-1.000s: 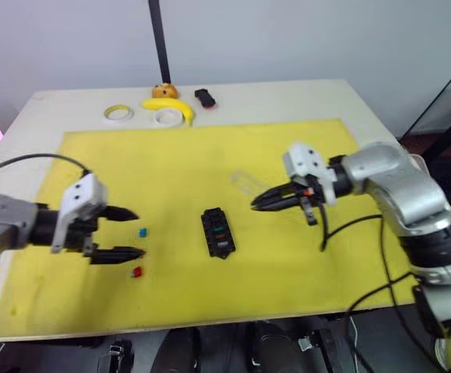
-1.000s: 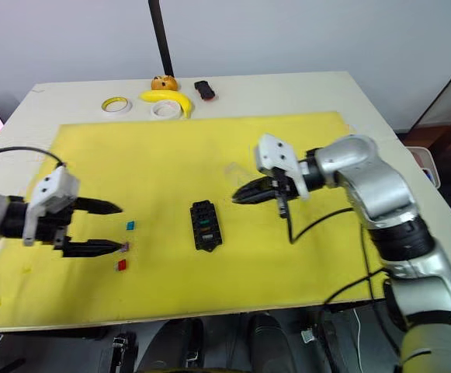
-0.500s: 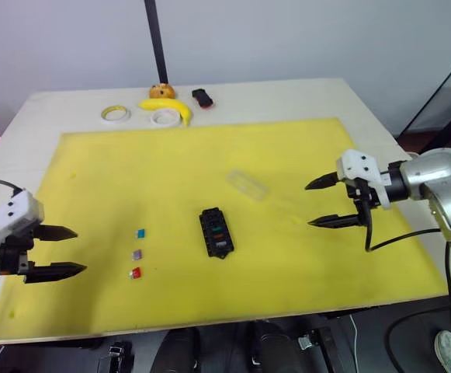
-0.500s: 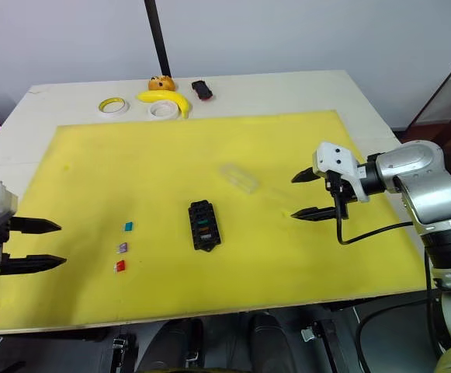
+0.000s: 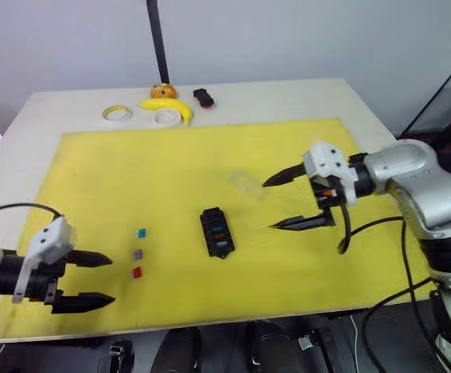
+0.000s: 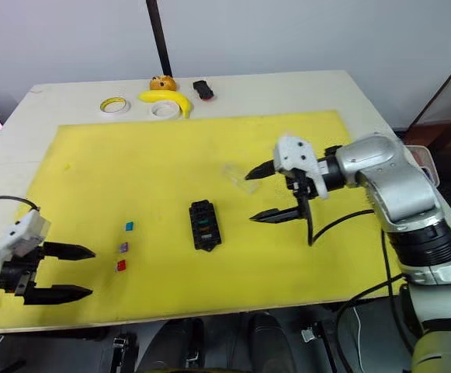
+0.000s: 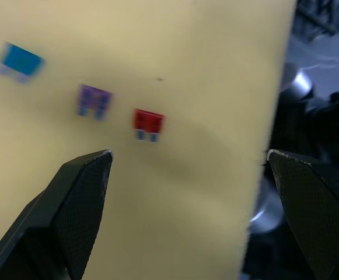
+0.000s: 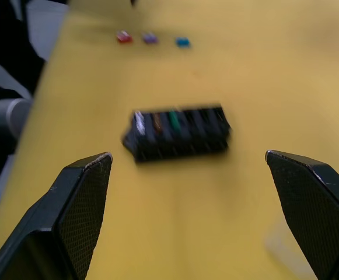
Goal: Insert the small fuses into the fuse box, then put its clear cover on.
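The black fuse box [image 5: 217, 231] lies mid-mat; in the right wrist view the fuse box [image 8: 178, 137] holds a grey, an amber and a teal fuse. Left of it, three loose small fuses lie in a line: blue [image 5: 140, 233], purple [image 5: 137, 254] and red [image 5: 137, 272]. The clear cover [image 5: 246, 184] rests on the mat behind and to the right of the box. My right gripper [image 5: 270, 205] hovers open just right of the box, its upper finger near the cover. My left gripper [image 5: 109, 278] is open, close to the left of the red fuse [image 7: 147, 123].
Everything sits on a yellow mat [image 5: 132, 171] on a pale table. At the far edge are two tape rolls [image 5: 118, 113] [image 5: 165, 117], a banana [image 5: 169, 105], a small black-and-red object [image 5: 203, 98] and a black pole [image 5: 157, 39].
My right gripper opened from nearly shut, drew back to the right, then came back toward the box. My left gripper pulled off to the left and has returned partway toward the loose fuses.
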